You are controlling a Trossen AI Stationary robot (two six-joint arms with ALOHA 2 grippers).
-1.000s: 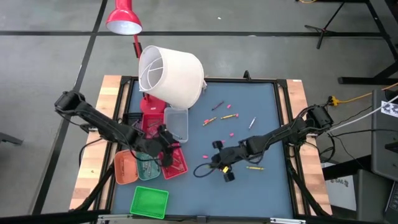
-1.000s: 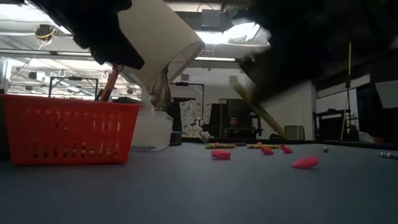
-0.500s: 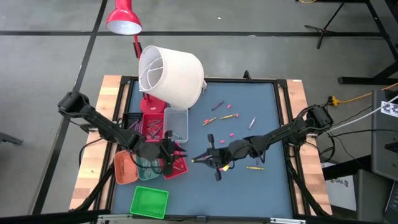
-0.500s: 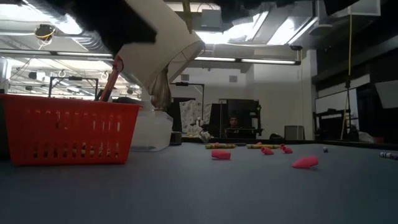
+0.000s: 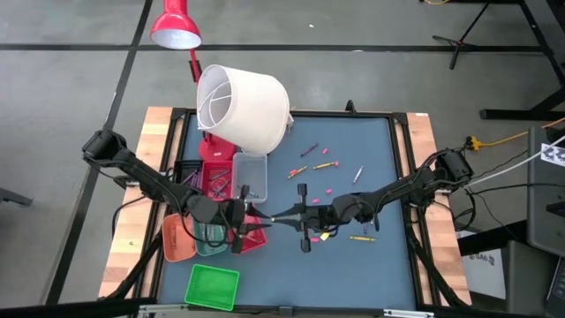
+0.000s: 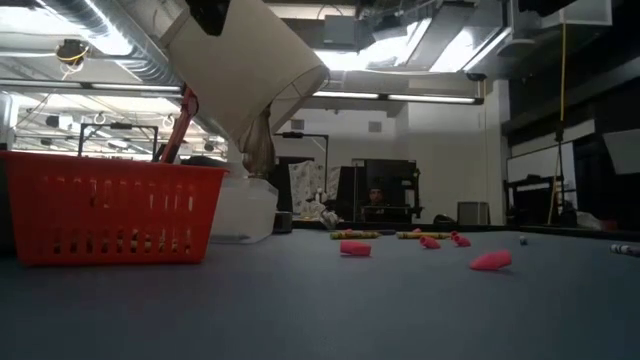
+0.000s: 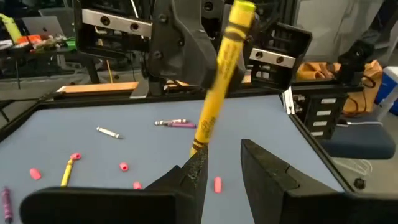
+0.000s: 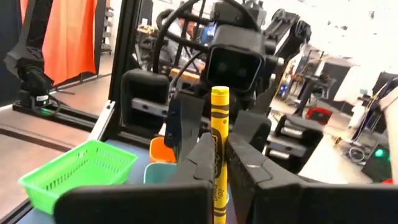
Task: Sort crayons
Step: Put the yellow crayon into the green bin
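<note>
Right gripper [image 8: 219,163] clamped on a yellow crayon [image 8: 219,134], its free end pointing toward the left gripper [image 5: 237,223], whose fingers stand apart just off that tip beside the red tray [image 5: 250,231], other crayons [image 5: 325,165] scattered on the mat

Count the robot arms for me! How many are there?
2. The left arm reaches in from the left edge of the table toward the middle. The right arm reaches in from the right edge, jaws shut on a yellow crayon. None seem hidden.
</note>
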